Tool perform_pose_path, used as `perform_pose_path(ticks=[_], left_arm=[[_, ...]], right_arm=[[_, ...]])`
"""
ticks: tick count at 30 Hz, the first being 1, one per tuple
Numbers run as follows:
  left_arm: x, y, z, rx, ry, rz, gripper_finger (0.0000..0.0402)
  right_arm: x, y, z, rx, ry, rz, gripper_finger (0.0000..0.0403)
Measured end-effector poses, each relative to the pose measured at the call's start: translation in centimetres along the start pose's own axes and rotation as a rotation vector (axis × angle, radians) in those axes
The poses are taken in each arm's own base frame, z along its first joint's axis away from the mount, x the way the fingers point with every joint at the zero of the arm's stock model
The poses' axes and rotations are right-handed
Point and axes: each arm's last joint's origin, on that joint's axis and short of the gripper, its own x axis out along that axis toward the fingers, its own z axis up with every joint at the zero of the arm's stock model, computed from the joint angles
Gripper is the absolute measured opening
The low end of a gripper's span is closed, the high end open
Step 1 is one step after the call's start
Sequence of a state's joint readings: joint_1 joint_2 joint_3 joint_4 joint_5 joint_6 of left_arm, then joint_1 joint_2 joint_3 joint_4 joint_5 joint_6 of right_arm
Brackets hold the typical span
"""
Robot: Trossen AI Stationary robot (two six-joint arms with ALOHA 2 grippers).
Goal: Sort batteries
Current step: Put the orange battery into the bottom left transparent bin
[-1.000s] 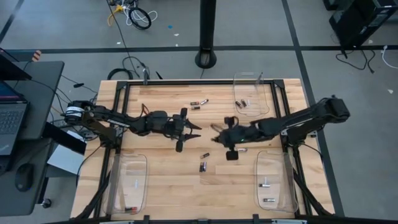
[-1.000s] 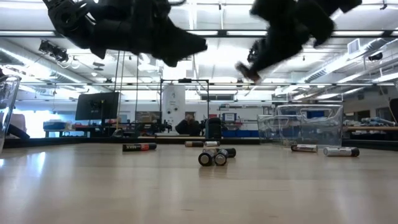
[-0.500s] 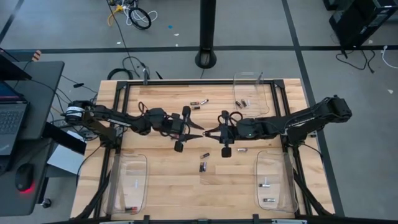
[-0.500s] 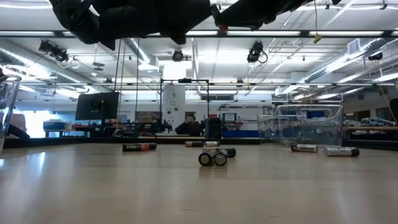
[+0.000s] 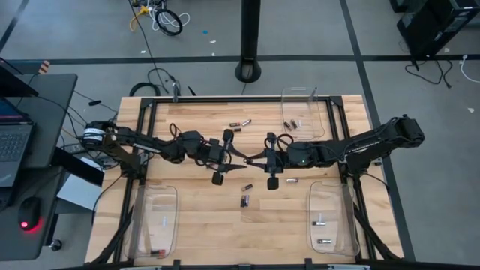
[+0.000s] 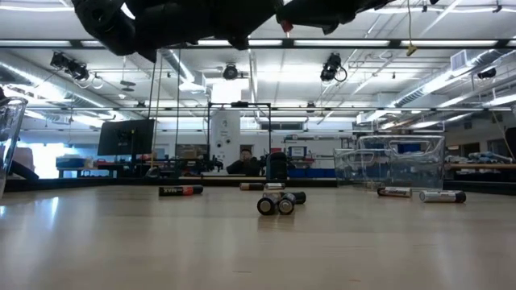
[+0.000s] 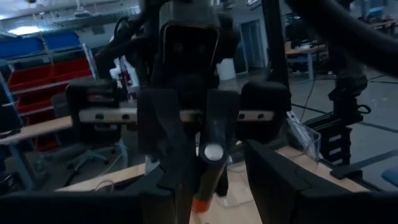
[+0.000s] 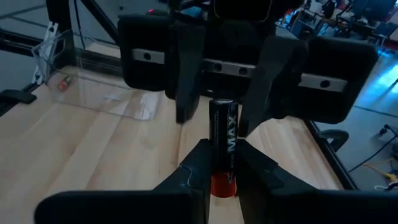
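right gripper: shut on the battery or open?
Shut on it. In the right wrist view the right gripper fingers pinch the black, red-ended battery, which points toward the open left gripper.

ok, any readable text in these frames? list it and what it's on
"MAX" – white lettering along the black, red-banded battery clamped in the right gripper, facing the left gripper, whose jaws stand apart around it.
Battery lying on the table in the low view: light print on its black casing, too small to read.
Other batteries and the clear trays: no legible text.
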State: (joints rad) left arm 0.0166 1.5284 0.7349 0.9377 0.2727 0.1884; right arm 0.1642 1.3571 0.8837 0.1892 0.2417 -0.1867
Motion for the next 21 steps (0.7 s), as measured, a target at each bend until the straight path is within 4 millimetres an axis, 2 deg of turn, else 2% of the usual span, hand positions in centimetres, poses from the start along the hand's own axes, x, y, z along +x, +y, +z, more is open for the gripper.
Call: perform_pose_path(ticks=[8,16,21], left_arm=[[0.9,-0.1,-0.5,0.017,-0.008,-0.026,0.0131],[1.2,-0.1,-0.4,0.027,-0.024,-0.022,0.0059],[1.2,-0.1,-0.4,0.027,-0.025,-0.022,0.0059]], right_arm=[[0.0,0.0,0.0,0.000,-0.005,0.008,0.0057],[0.0,0.1,0.0,0.003,-0.003,0.011,0.0057],[0.0,0.1,-0.1,0.010,0.007,0.009,0.0063]])
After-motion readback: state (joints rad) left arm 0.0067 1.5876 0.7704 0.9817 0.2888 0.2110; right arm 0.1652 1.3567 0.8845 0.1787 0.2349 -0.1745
